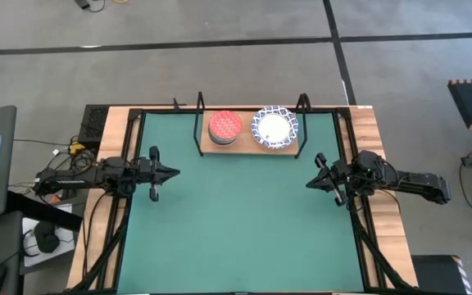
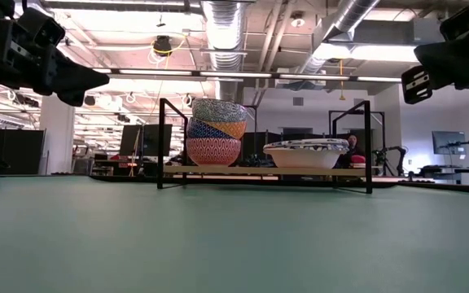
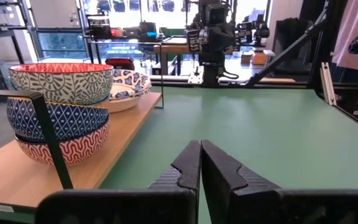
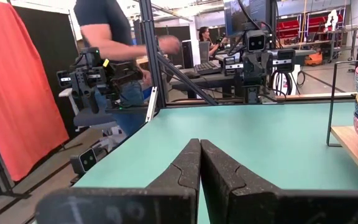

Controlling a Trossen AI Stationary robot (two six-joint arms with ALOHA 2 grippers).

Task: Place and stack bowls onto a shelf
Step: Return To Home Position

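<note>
Bowls (image 1: 225, 127) sit stacked on the shelf (image 1: 247, 144) at the far edge of the bench (image 1: 236, 238), so homing well means both arms parked wide apart, left fingers (image 3: 188, 165) and right fingers (image 4: 188, 163) clenched on nothing

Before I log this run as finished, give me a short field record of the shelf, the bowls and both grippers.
shelf: at the green mat's top edge in the high view
small bowls: one stack on the shelf's left half, the top bowl red inside
large bowls: white, blue-rimmed stack on the right half
left gripper: shut, empty, raised at the mat's left side
right gripper: shut, empty, raised at the mat's right side
bowls off the shelf: none in view
</note>
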